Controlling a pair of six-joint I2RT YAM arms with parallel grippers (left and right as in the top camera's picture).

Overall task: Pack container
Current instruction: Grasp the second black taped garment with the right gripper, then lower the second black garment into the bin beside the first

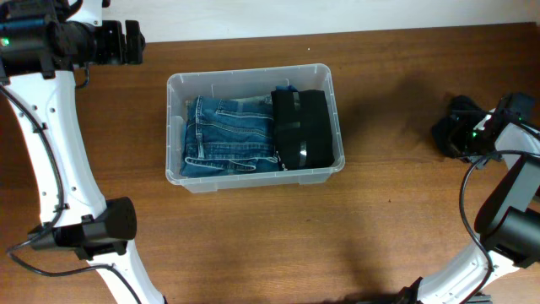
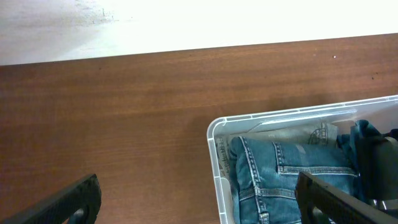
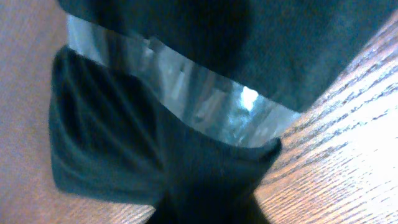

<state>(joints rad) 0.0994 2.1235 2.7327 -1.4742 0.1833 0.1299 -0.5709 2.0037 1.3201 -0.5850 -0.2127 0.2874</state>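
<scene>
Right pincer (image 1: 461, 132) over dark garment (image 3: 124, 155), counter's right edge; its spread I cannot tell. Left pincer (image 1: 131, 42) wide. Risk: a shallow pinch could drop cloth short of container (image 1: 172, 127).

You're looking at a clear rectangular plastic bin with rounded corners and a thick rim (image 1: 253, 72) (image 2: 292, 116), upright and open-topped on the brown wooden table (image 1: 253, 245), holding folded blue jeans (image 1: 228, 135) at its left and a black silver-banded garment (image 1: 302, 127) at its right
</scene>
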